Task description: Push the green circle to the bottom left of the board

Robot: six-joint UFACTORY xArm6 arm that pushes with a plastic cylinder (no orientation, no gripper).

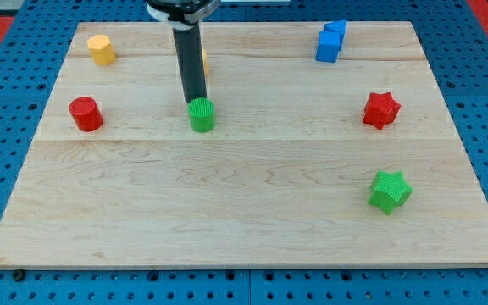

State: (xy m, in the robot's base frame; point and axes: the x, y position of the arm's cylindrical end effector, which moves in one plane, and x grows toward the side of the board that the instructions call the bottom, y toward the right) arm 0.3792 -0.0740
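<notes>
None of the push looks done yet, as far as I can judge. No claw on this rig, so nothing opens, shuts or holds anything; it's a bare rod. My tip (195,101) sits at the top edge of the green circle (202,115), touching or near enough, can't tell which. The circle is left of centre, in the upper half of the frame. Target is the lower left of the board (32,241), so the whole diagonal run is left.

Tip is above the circle and slightly to its left. A straight push from here sends it down the frame, not left. I'd want the tip on its upper right side first.

Room: the lower left of the frame is bare wood, no blocks in the path. Red cylinder (85,113) sits well left at the same height, off the diagonal. Yellow block (102,50) upper left; another yellow sliver behind the rod, shape hidden. Blue block (330,41), red star (381,110), green star (390,191) all right side, well apart.

Risk: overshoot off the board's left or bottom edge.
</notes>
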